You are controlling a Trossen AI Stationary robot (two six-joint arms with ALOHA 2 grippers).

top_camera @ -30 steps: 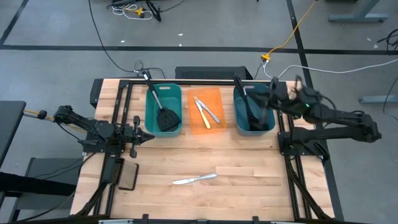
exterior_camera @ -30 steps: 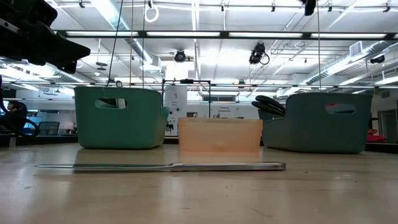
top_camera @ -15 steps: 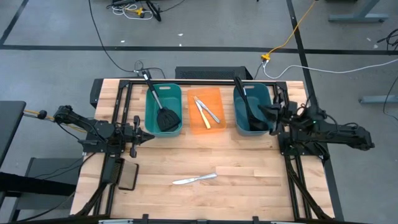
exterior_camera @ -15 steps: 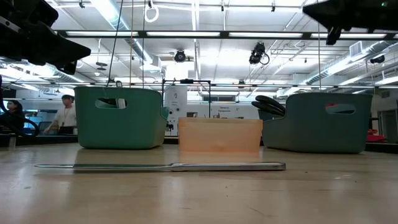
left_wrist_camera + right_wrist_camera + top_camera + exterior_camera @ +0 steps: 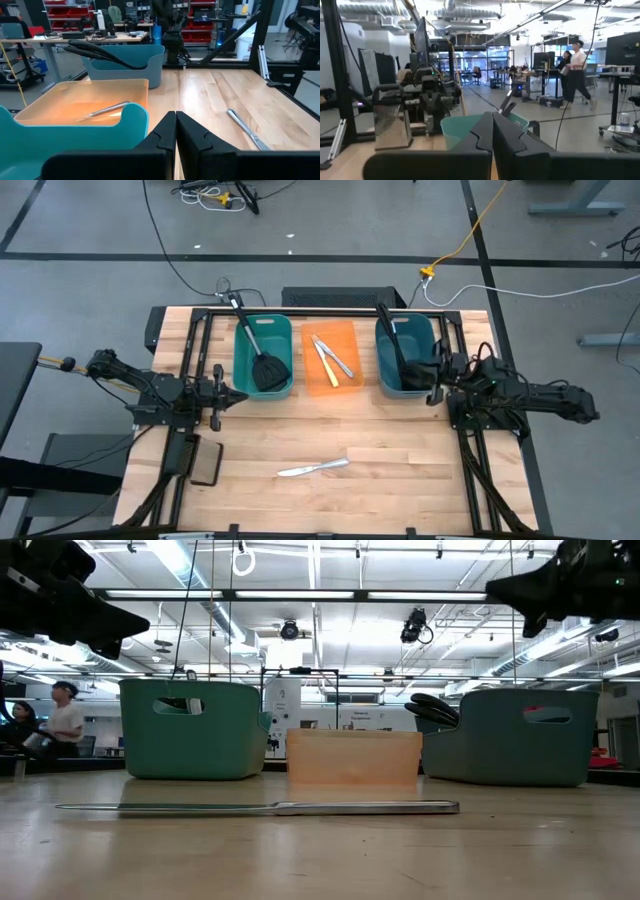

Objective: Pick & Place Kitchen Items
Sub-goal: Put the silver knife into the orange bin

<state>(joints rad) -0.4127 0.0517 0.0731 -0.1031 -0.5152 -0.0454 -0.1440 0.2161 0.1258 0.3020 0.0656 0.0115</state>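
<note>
**Trainee:** What is left for me to pick?

**Coach:** One table knife lies flat on the bare worktop, well in front of the orange bin; that bin already holds other knives, so I judge it the likely home for this one; the teal bin to its left holds a spatula, the blue bin to its right holds the ladles.

**Trainee:** And my grippers?

**Coach:** Both are pinched shut and carry nothing; the right gripper hovers by the blue bin's right wall, the left gripper waits just left of the teal bin.

**Trainee:** How should I take the knife?

**Coach:** You will need to spread the fingers before you descend; the knife is thin and hugs the wood, so come straight down across its width, not along it; aim near the middle, where blade meets handle, so it hangs level; close only once the fingertips touch the worktop on either side; lift gently, since smooth metal may slip or swivel; clear the orange bin's front wall before you release.
</note>
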